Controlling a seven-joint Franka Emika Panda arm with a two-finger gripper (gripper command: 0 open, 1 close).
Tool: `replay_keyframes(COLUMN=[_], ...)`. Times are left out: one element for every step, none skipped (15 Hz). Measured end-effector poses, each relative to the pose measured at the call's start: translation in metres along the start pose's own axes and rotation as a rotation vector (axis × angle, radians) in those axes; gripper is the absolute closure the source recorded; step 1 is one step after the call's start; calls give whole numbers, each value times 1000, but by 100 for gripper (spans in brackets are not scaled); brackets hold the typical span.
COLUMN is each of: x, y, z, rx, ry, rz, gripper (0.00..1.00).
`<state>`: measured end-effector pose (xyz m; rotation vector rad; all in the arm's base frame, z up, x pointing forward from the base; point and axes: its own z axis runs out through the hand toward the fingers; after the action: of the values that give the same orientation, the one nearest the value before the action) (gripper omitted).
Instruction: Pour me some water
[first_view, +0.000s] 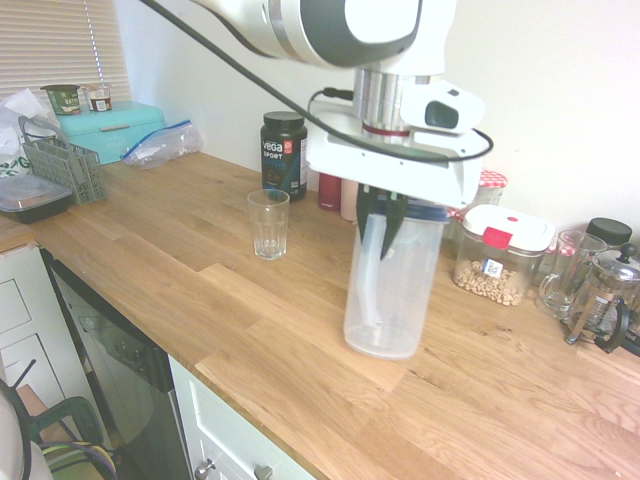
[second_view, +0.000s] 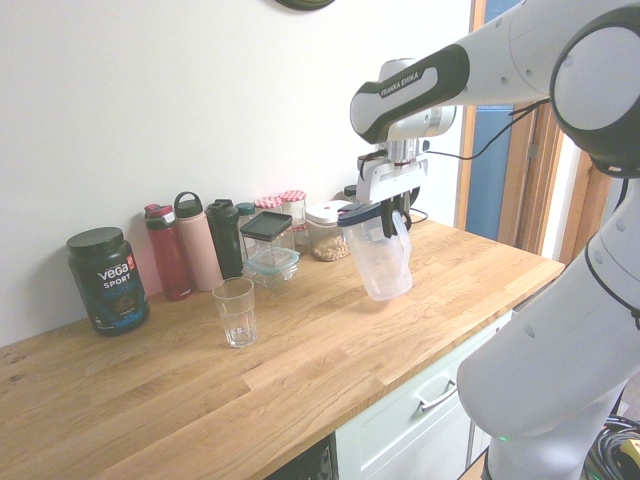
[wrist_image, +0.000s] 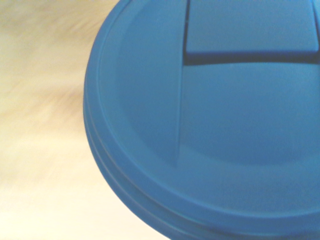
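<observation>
- Glass (first_view: 268, 223) is standing empty and upright on the counter (first_view: 300, 330), at about ten o'clock from the jug, well apart, likely waiting to be filled.
- Jug (first_view: 392, 285) is hanging in the gripper (first_view: 392, 212), fingers clamping its handle by the blue lid (wrist_image: 210, 125), base looking just clear of the wood.

The gripper (second_view: 388, 215) holds a clear jug (second_view: 380, 262) by its handle above the tabletop (second_view: 330, 350), right of the glass (second_view: 236, 311).
</observation>
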<state>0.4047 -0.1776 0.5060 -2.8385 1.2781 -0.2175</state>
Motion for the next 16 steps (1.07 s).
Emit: replay_keyframes(x=[5,11,15,19,22,24,23,23,22,22,22,22,21,21,21,22], y=[-1,-3,-5,-6,-5,-5,-3,-3,-3,-3,-2,-2,-2,-2,-2,-3], z=[5,9,11,14,16,20,24,26,26,26,26,27,28,29,32,35], rx=[10,21,32,42,54,63,64,65,66,66,65,66,67,70,76,83], ry=[26,51,75,97,117,131,135,135,135,135,135,134,134,138,144,148], rz=[55,111,167,223,280,337,375,391,398,401,402,403,404,404,404,406], gripper=[100,100,100,100,100,100,100,100,100,100,100,100,100,100,100,100])
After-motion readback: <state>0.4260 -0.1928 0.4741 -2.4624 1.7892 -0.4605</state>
